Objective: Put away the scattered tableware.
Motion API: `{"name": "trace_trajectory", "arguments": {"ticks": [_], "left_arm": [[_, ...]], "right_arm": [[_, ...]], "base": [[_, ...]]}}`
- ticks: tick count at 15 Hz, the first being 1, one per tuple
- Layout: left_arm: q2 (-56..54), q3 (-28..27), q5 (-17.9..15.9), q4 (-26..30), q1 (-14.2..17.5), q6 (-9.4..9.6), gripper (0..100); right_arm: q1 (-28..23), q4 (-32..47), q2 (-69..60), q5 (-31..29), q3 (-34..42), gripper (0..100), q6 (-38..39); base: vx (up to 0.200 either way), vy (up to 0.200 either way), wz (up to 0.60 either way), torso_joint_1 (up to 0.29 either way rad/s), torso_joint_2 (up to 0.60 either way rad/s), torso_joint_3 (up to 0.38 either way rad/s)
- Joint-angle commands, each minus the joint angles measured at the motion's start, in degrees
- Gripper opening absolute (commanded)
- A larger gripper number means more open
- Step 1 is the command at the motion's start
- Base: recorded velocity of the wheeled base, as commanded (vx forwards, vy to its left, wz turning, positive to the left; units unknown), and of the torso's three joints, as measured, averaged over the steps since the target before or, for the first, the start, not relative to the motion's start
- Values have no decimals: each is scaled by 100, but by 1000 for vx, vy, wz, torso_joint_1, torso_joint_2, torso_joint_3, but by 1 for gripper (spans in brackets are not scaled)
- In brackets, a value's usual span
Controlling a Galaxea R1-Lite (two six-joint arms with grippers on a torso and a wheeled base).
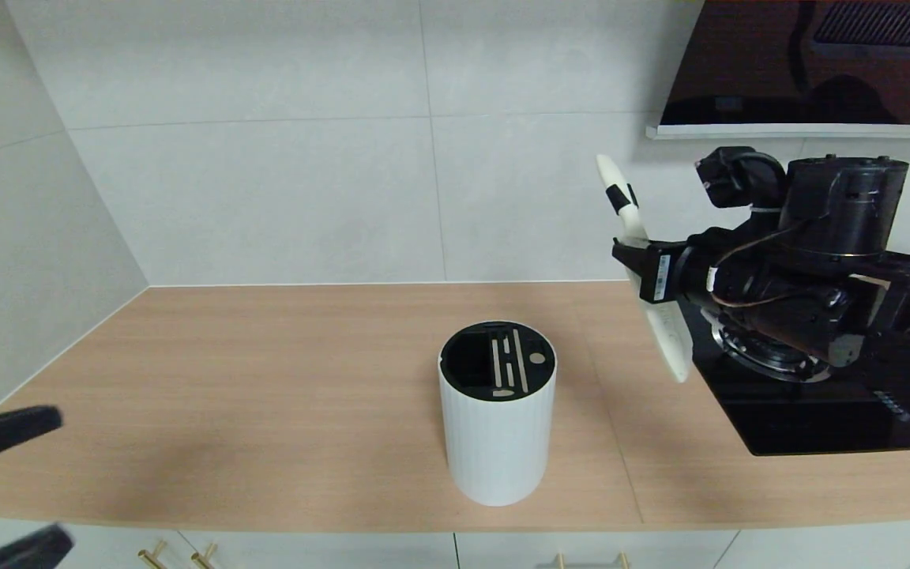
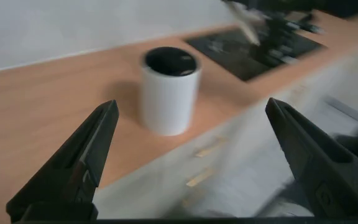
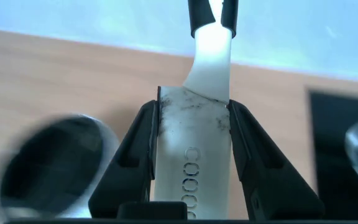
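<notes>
Right tool [image 1: 635, 262] — clamped on white knife [image 1: 667, 336], held above tabletop [image 1: 265, 371], between white slotted holder [image 1: 497, 427] and black cooktop [image 1: 802, 423]. Holder upright, mid-tabletop. Left tool [image 2: 191, 109] — spread wide, empty.

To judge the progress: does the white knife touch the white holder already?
Apart. The head view shows the white knife, clamped in the right gripper, up in the air beside the white holder, with bare countertop between them.
</notes>
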Motion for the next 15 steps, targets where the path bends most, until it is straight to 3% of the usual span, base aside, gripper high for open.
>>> {"name": "trace_trajectory", "arguments": {"ticks": [1, 2, 3, 6, 7, 8, 9, 10, 12, 15], "left_arm": [[2420, -461, -348, -903, -762, 33, 100], [2727, -417, -348, -1167, -841, -64, 100], [3176, -329, -348, -1703, -1044, -345, 100], [3782, 5, -339, -3311, -1474, -1593, 100], [3949, 154, -251, -4173, -1676, -2437, 100], [4028, 172, -111, -4586, -1826, -2903, 100], [4345, 163, 434, -5377, -2230, -3834, 100], [4573, 137, 786, -5746, -2432, -4019, 100], [5065, 110, 1208, -6326, -2670, -4019, 100], [5724, 14, 1568, -7047, -2960, -4028, 100]], "right_arm": [[183, -88, -80, 14, 328, 0, -137], [183, -158, -98, 23, 372, 0, -269], [306, -220, -98, 5, 451, 0, -304], [702, -229, -98, -21, 530, 0, -278], [895, -229, -89, -21, 592, 0, -269], [1009, -229, -80, -21, 618, 0, -260], [1220, -229, -98, -12, 767, 0, -234], [1317, -229, -107, -3, 811, 0, -216], [1431, -229, -89, -30, 838, 0, -207], [1589, -255, -221, -91, 961, 0, -207]], "base": [[0, 0, 0, 0, 0, 0], [0, 0, 0, 0, 0, 0], [0, 0, 0, 0, 0, 0], [0, 0, 0, 0, 0, 0], [0, 0, 0, 0, 0, 0], [0, 0, 0, 0, 0, 0], [0, 0, 0, 0, 0, 0], [0, 0, 0, 0, 0, 0], [0, 0, 0, 0, 0, 0], [0, 0, 0, 0, 0, 0]]}}
